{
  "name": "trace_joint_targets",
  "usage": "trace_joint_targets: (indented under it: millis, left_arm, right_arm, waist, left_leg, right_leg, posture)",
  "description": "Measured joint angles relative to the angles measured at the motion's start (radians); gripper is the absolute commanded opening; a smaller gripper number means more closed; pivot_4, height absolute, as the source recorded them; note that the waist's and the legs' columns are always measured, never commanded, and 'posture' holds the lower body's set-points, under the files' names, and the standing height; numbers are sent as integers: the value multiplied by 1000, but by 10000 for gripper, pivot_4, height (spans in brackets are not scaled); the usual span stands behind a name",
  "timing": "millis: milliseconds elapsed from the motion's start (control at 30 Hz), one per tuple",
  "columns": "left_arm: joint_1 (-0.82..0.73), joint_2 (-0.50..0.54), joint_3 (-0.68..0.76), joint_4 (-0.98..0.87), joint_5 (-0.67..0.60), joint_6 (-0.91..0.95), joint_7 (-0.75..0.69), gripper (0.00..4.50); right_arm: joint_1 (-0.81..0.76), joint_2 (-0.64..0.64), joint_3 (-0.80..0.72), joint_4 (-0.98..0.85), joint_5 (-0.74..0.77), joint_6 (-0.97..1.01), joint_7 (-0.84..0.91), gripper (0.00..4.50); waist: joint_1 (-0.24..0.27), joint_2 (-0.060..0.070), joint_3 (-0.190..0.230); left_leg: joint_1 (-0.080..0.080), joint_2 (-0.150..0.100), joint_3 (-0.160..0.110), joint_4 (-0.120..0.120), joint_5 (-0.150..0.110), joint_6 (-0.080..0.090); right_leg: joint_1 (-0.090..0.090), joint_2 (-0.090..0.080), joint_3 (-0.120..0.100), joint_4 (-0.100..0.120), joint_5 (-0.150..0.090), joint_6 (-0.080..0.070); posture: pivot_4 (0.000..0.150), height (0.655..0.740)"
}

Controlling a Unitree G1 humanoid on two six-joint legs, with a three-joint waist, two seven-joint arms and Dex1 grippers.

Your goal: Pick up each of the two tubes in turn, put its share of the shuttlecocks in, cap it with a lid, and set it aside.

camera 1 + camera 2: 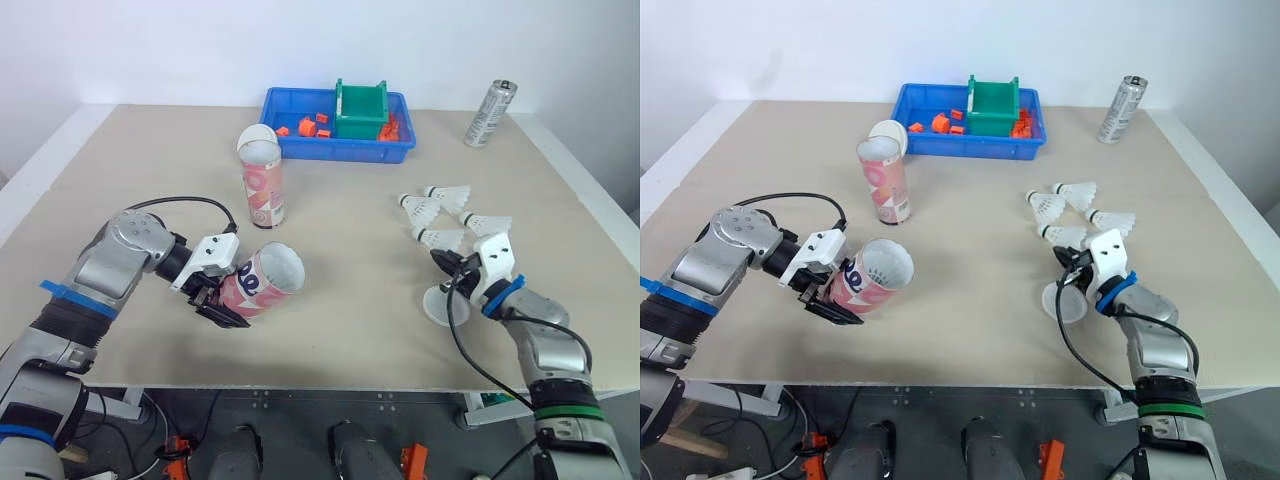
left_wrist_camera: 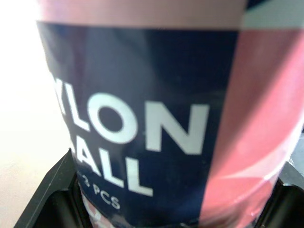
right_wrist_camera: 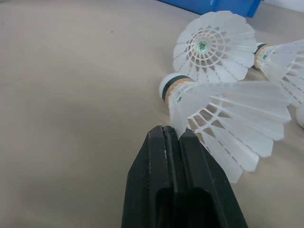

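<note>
Left gripper (image 1: 228, 296) clamped round tube (image 1: 265, 280) — tilted, mouth open toward table centre; right gripper (image 3: 176, 135) fingers closed together, tips against shuttlecock (image 3: 228, 118) skirt — pinched or not, cannot tell; lid (image 1: 445, 306) just beside; second tube (image 1: 264, 188) upright mid-table

Tube (image 2: 142, 118), near front edge of worktop (image 1: 350, 270), left half. White print on dark blue panel, partly cut off: "YLON", beneath it "ALL", then smaller "3 PCS".
</note>
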Motion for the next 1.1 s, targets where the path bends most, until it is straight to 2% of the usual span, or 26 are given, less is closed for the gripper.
trace_joint_targets:
  millis: [133,267,400,500,633,1100]
  left_arm:
    - [0,0,0,0,-1,3,0,35745]
    - [0,0,0,0,-1,2,0,35745]
    - [-3,-8,0,1,-1,2,0,35745]
    - [-3,-8,0,1,-1,2,0,35745]
    - [-3,-3,0,1,-1,5,0,35745]
    - [1,4,8,-27,-6,31,0,35745]
  right_arm:
    - [14,-35,-13,-90,20,18,17,889]
    - [-13,-95,27,-261,10,-14,90,889]
    - [-176,-95,172,-499,24,-11,195,889]
    - [-204,-100,240,-589,23,-35,267,889]
    - [-211,-105,321,-591,5,-88,356,889]
    - [-217,-123,323,-563,-38,-222,408,889]
  waist:
    - [0,1,0]
    - [-6,1,1]
    - [-14,2,1]
    - [-5,0,0]
    - [7,0,0]
    - [5,0,0]
  left_leg:
    - [0,0,0,0,0,0]
    - [0,0,0,0,0,0]
    - [0,1,-1,-1,0,0]
    - [-1,1,-2,-1,0,0]
    - [-3,-1,-1,-1,0,0]
    - [-2,0,-1,-1,0,0]
  right_leg:
    - [0,0,0,0,0,0]
    - [-1,0,0,0,0,0]
    - [-1,1,-1,0,1,-1]
    - [0,1,-2,0,-2,-1]
    - [-1,-2,-2,-1,-2,0]
    - [-1,-1,-3,-1,-1,-1]
  posture:
    - [1500,7367]
    - [1500,7367]
    - [1500,7367]
    - [1500,7367]
    - [1500,7367]
    - [1500,7367]
